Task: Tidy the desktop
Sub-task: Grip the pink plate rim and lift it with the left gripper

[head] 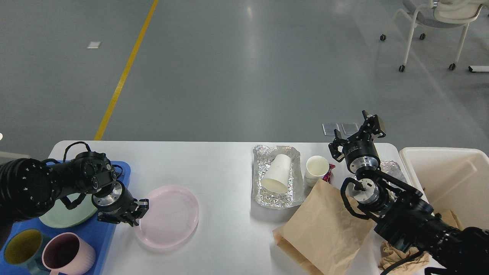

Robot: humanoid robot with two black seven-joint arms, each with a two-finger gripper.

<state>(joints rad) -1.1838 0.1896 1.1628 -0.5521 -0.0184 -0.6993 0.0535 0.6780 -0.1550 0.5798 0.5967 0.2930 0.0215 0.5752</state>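
Head view: the white bench (221, 168) fills the lower half of the picture, with grey floor beyond its far edge.

On the left side, the left claw (138, 214) is at the near-left rim of the pink plate (168, 216). The plate lies on the bench just beside the blue tray (124, 170). The fingers are small and dark, so I cannot tell if they pinch the rim or only touch it. In my judgement the plate is meant for the tray, where a green plate (63, 215), a pink mug (68, 254) and a dark teal mug (23, 250) already take much room.

The risk here is a thin grip on a smooth rim. If the claw lifts, the plate may tilt and slide out. If it only pushes, the plate may ride over the tray's edge and knock the mugs.

On the right side, the right claw (357, 130) is raised above the far edge with its fingers spread wide, holding nothing. To the left of its arm lie a brown paper bag (324, 225), an upright paper cup (317, 168) and a foil tray (273, 196) with a tipped paper cup (277, 173) inside. The cream bin (450, 175) stands at the right end. A careless descent of this arm could sweep the upright cup over or drag the bag off the near edge.
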